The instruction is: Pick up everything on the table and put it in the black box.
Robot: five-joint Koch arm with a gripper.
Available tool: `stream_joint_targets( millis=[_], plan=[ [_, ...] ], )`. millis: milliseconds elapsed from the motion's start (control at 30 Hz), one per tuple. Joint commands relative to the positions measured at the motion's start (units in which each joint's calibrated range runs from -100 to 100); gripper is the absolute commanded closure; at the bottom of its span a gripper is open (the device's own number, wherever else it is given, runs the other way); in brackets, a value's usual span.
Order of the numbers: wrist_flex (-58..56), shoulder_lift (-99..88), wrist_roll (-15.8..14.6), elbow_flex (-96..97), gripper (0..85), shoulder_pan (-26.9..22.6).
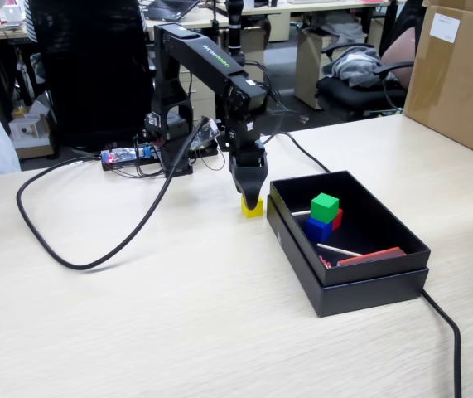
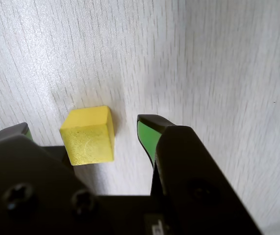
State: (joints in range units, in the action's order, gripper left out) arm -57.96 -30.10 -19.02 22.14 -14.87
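The claw (image 2: 83, 129) is seen lowered over the yellow cube (image 2: 89, 135) with its jaws spread apart, wider than the cube; in the wrist view the cube lies between them on the desk (image 2: 203, 58), closer to the jaw at the left of that view, and a clear gap of bare wood is left between the cube and the green-padded jaw at the right. No contact with the cube can be made out, so nothing is judged to be held. In the fixed view the claw (image 1: 252, 201) is shown pointing straight down with its tip at the yellow cube (image 1: 252, 209), which rests on the desk just beside the far left corner of the black box (image 1: 369, 278). Inside that box the green cube (image 1: 325, 206) is seen sitting on top of the blue cube (image 1: 316, 228) and the red cube (image 1: 336, 219), with a thin pale stick and a flat red piece lying nearby on the box floor; what those two are cannot be told. Three of the four cubes are thus judged to be delivered, and only the yellow one is left on the desk. The step in hand is judged to be the closing of the jaws on this last cube, followed by a short lift over the box wall. A black cable (image 1: 70, 249) is looped across the desk, well apart from the cube
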Motion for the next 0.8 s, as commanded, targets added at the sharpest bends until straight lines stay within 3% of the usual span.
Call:
stream_joint_targets(
  millis=[0,233,533,767],
  plan=[
    [1.6,1.5,-0.4,-1.3,41.2,-0.1],
    [1.8,8.7,0.8,-4.0,42.8,-0.4],
    [1.8,13.7,0.9,-6.8,71.6,-0.3],
    [-2.7,-4.3,3.4,-7.4,71.6,2.3]
  ],
)
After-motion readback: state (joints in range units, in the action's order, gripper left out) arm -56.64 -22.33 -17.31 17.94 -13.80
